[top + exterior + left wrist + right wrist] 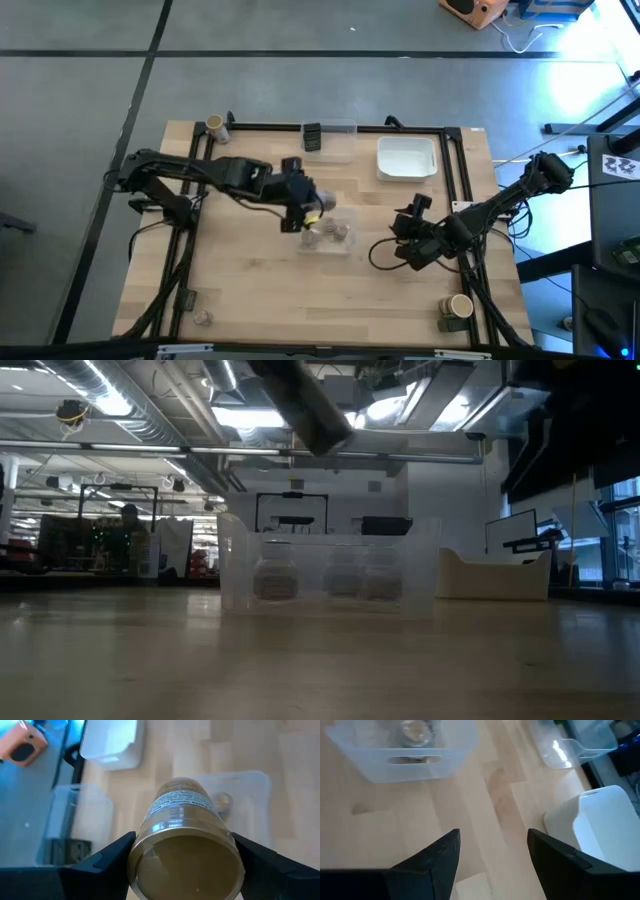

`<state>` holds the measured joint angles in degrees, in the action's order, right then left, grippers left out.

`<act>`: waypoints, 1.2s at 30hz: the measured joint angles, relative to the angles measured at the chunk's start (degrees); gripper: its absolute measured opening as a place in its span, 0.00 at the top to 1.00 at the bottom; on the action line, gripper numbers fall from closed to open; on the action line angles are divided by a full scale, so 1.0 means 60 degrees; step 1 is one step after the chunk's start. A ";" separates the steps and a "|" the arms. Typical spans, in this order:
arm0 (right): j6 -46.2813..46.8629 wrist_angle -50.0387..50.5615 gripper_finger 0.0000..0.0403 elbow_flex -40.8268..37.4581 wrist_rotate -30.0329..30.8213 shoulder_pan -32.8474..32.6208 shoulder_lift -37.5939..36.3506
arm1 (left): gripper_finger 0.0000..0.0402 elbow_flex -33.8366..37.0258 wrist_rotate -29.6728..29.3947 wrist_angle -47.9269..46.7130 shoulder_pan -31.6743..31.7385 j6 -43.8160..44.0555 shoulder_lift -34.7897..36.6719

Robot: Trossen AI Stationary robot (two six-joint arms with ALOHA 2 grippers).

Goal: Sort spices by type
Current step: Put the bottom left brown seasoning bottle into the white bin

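Clamped in the left jaws (182,870), a tan-topped jar (185,845) hangs over the clear bin (327,236) and could tip neighbours if dropped; right jaws (492,855) gape empty.

Left tool (306,207) hangs mid-table, fingers clamped; right tool (408,243) waits spread, low.

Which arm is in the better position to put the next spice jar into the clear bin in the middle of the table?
Left: its end effector already holds a round tan-topped jar beside the clear plastic bin. The right end effector is open, empty, farther away.
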<state>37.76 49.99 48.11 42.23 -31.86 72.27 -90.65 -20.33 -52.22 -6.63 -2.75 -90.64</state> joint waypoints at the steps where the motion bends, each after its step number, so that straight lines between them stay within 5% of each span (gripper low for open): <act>1: -0.0002 -0.0121 0.42 -0.0153 0.0154 0.0000 -0.0117 | 0.35 0.0000 0.0005 0.0191 0.0170 -0.0254 -0.0095; 9: 0.0305 -0.0573 0.42 -0.0953 0.1063 0.0000 -0.0447 | 0.35 -0.0766 0.0089 0.0695 0.1233 -0.1414 -0.1617; 18: 0.1262 -0.0573 0.42 -0.1598 0.1277 0.0000 -0.0451 | 0.35 -0.4174 0.0187 -0.0632 0.1996 -0.1955 -0.4005; 25: 0.2383 -0.0610 0.42 -0.1754 0.1197 0.0000 -0.0451 | 0.35 -0.6416 0.1152 -0.2009 0.2542 -0.2085 -0.5676; 36: 0.3834 -0.0622 0.42 -0.1754 0.1631 0.0004 -0.0447 | 0.34 -0.6728 0.2057 -0.1827 0.2812 -0.3276 -0.7174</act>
<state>60.76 46.25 37.58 52.01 -31.83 69.58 -131.02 -7.98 -63.18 10.24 -22.41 -133.68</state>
